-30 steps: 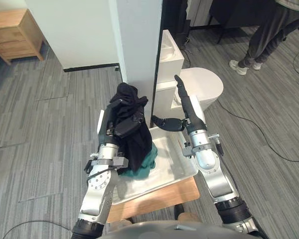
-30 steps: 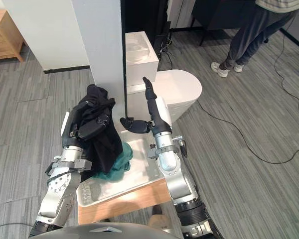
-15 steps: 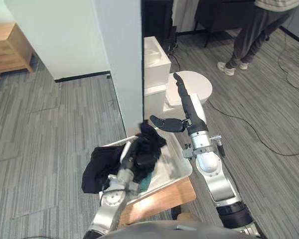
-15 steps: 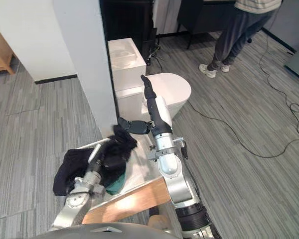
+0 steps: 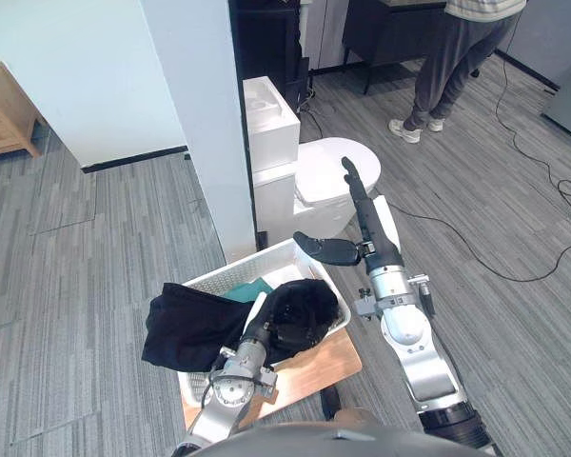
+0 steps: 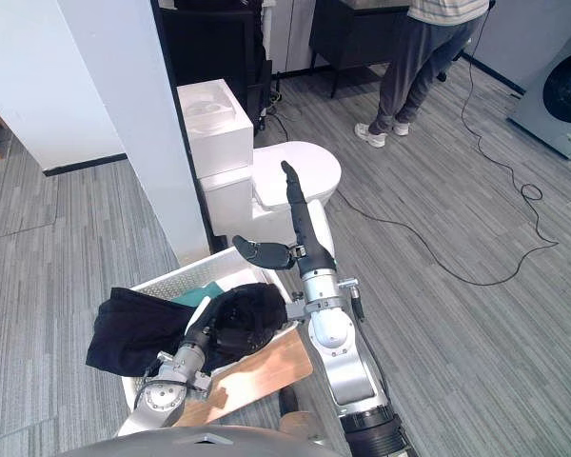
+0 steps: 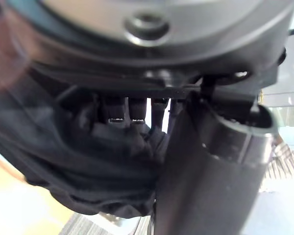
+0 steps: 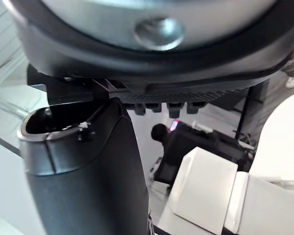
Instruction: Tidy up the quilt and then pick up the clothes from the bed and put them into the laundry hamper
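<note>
Black garment: a dark, crumpled piece of clothing (image 5: 186, 328) lies across the white laundry hamper (image 5: 228, 268), one end thick and bunched, the other loose and flat.
Where it sits: the bunched end rests inside the hamper at its near right corner; the loose end spills over the left rim and hangs outside it above the floor (image 5: 76, 248).
Long axis: it runs across the hamper from the robot's left to its right, the right end a little farther away.
Teal garment: a second piece (image 5: 249, 290) lies in the hamper, just behind the black one and partly under it.
Count: two garments, one black and one teal; one hamper; one small wooden desk (image 5: 309, 367) carrying it.
Left hand: (image 7: 121, 120) buried in the bunched end, fingers curled into the black cloth.
Right hand: (image 5: 369, 228) raised beyond the hamper's right end, fingers straight and pointing away from the robot, thumb spread out to the left, holding nothing.
Background: one white toilet (image 5: 333, 171) behind the hamper; one person (image 5: 452, 52) stands farther back on the right.
</note>
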Robot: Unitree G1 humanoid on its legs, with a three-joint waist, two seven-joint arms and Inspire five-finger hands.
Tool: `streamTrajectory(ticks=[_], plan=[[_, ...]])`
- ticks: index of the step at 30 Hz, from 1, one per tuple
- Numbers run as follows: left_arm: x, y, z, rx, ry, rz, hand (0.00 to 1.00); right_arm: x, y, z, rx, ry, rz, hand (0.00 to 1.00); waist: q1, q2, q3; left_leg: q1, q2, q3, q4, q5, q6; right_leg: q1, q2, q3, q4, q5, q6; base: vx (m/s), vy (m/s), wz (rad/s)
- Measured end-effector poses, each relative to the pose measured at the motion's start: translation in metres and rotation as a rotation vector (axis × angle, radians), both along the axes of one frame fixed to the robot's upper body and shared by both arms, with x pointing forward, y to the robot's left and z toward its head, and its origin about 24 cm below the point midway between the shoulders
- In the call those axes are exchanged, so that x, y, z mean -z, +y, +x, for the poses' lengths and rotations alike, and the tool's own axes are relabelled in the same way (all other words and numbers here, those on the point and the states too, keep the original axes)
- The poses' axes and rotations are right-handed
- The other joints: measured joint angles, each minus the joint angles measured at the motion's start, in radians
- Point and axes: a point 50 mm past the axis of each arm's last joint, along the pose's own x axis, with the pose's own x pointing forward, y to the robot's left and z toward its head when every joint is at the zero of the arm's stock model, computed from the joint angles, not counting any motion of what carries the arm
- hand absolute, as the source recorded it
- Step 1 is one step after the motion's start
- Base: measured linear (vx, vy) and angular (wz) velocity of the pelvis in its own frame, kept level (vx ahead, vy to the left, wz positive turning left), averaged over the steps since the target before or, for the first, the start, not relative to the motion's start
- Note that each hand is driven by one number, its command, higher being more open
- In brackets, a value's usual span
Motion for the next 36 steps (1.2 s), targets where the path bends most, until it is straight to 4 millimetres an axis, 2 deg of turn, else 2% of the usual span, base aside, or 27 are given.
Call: streamTrajectory(ticks=[6,9,12,15,17,20,25,27,30,32,34,36], plan=[[-0.001,0.026,0.007,-0.184,-0.007,0.003,1.00,0.002,-0.018,-0.008,0.075,0.009,0.008,1.00,0.002,-0.014,-0.011,-0.016,-0.004,-0.036,-0.002,0.008,0.010,0.004,-0.012,-0.042,0.000,0.004,0.002,-0.07,-0.030,0.21],[-0.006,0.043,0.008,-0.314,-0.011,-0.082,1.00,0.002,-0.026,-0.008,0.106,0.011,0.030,1.00,0.003,-0.015,-0.012,-0.017,-0.012,-0.050,-0.003,0.011,0.014,0.009,-0.020,-0.052,0.000,0.004,0.002,-0.07,-0.019,0.14],[-0.024,0.058,0.011,-0.417,-0.080,-0.179,1.00,0.001,-0.033,-0.009,0.135,0.010,0.028,1.00,0.002,-0.015,-0.012,-0.016,-0.017,-0.068,-0.004,0.014,0.018,0.021,-0.030,-0.073,0.000,0.004,0.002,-0.09,-0.021,0.20],[-0.053,0.067,0.020,-0.461,-0.207,-0.262,1.00,0.002,-0.038,-0.009,0.158,0.010,0.029,1.00,0.004,-0.015,-0.012,-0.019,-0.019,-0.084,-0.008,0.019,0.025,0.025,-0.034,-0.090,0.001,0.011,0.011,-0.09,-0.020,0.17],[-0.080,0.071,0.025,-0.461,-0.339,-0.314,1.00,0.003,-0.041,-0.010,0.174,0.017,0.047,1.00,0.003,-0.014,-0.013,-0.018,-0.024,-0.096,-0.024,0.026,0.027,0.029,-0.038,-0.098,0.001,0.012,0.010,-0.10,-0.017,0.15],[-0.107,0.075,0.027,-0.458,-0.480,-0.346,1.00,0.005,-0.048,-0.012,0.204,0.027,0.048,1.00,0.002,-0.009,-0.015,-0.017,-0.032,-0.110,-0.040,0.036,0.031,0.032,-0.043,-0.110,0.001,0.012,0.010,-0.06,-0.014,0.13],[-0.133,0.082,0.024,-0.476,-0.610,-0.391,1.00,0.009,-0.061,-0.015,0.265,0.040,0.040,1.00,0.001,-0.003,-0.018,-0.017,-0.036,-0.123,-0.041,0.045,0.035,0.037,-0.048,-0.128,0.001,0.013,0.009,-0.05,-0.016,0.10],[-0.139,0.091,0.020,-0.518,-0.658,-0.388,1.00,0.018,-0.077,-0.017,0.349,0.070,0.049,1.00,0.001,0.000,-0.019,-0.016,-0.036,-0.134,-0.043,0.048,0.037,0.045,-0.049,-0.144,0.001,0.015,0.006,-0.05,-0.019,0.14],[-0.131,0.109,0.009,-0.613,-0.649,-0.334,1.00,0.036,-0.100,-0.024,0.489,0.136,0.144,1.00,0.002,0.006,-0.018,0.001,-0.037,-0.148,-0.060,0.052,0.037,0.063,-0.049,-0.155,0.001,0.015,0.006,-0.04,-0.009,0.18],[-0.111,0.129,-0.005,-0.725,-0.575,-0.270,1.00,0.047,-0.119,-0.039,0.607,0.173,0.212,1.00,0.004,0.018,-0.020,0.011,-0.036,-0.158,-0.074,0.054,0.038,0.077,-0.049,-0.178,0.001,0.015,0.006,-0.03,0.000,0.21],[-0.077,0.159,-0.033,-0.921,-0.416,-0.178,1.00,0.057,-0.138,-0.060,0.737,0.201,0.298,1.00,0.003,0.027,-0.018,0.024,-0.031,-0.161,-0.081,0.042,0.038,0.094,-0.048,-0.201,0.001,0.014,0.005,-0.02,0.000,0.18],[-0.055,0.177,-0.057,-1.056,-0.293,-0.125,1.00,0.061,-0.146,-0.072,0.814,0.211,0.359,1.00,0.009,0.027,-0.014,0.025,-0.023,-0.147,-0.076,0.035,0.036,0.099,-0.048,-0.216,0.001,0.013,0.003,-0.02,-0.006,0.13]])
